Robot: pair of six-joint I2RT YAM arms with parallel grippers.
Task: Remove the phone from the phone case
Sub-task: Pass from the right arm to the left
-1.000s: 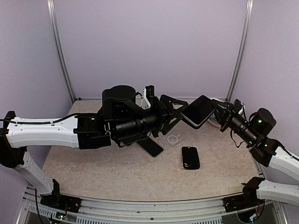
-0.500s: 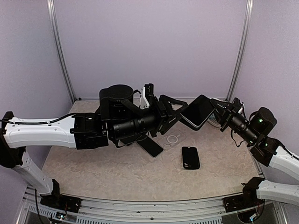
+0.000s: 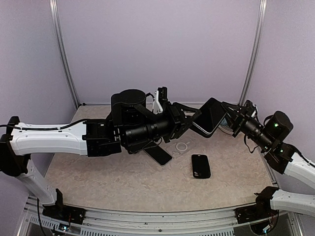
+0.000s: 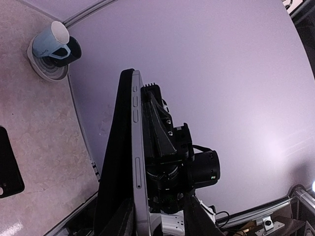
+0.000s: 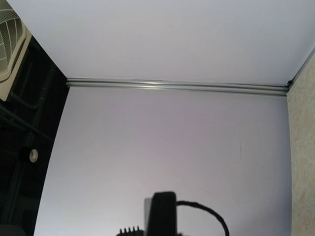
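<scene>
Table [image 3: 98, 177] lies beneath both arms, which meet in mid-air over its far right part. The right gripper [image 3: 227, 116] pinches the upper end of the phone [image 3: 209, 115], which is held tilted and clear of the surface. The left gripper [image 3: 192, 119] straddles the phone's lower edge, its squeeze impossible to judge, and a black slab [image 3: 201, 166] lies flat below.

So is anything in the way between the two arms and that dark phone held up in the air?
Nothing visible. The black cased phone hangs in mid-air; the right gripper has its jaws on one edge, and the left gripper reaches the other.
</scene>
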